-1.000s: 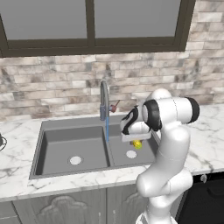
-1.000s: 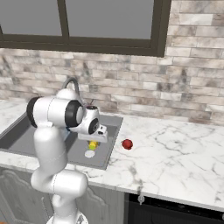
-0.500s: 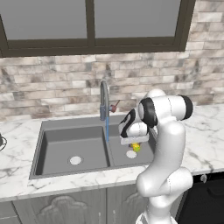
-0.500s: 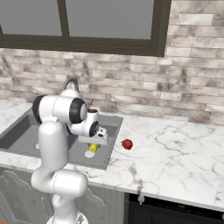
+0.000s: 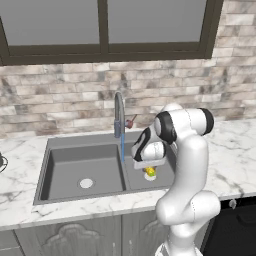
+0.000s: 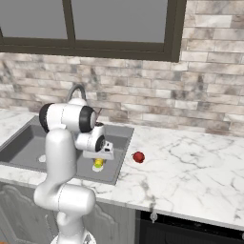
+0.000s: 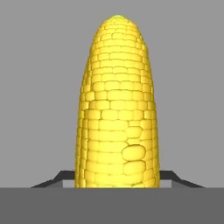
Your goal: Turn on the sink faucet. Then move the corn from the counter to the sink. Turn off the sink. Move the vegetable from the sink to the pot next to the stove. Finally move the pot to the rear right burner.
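While pinched in the jaws, corn point(image 7: 117, 105) low inside sink point(image 5: 85, 162), near its right wall

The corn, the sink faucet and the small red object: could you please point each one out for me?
corn point(image 7: 117, 105): hand view, middle of the cob.
sink faucet point(image 5: 119, 111): left base view, upright part of the spout.
small red object point(image 6: 138, 157): right base view, its centre, on the counter.
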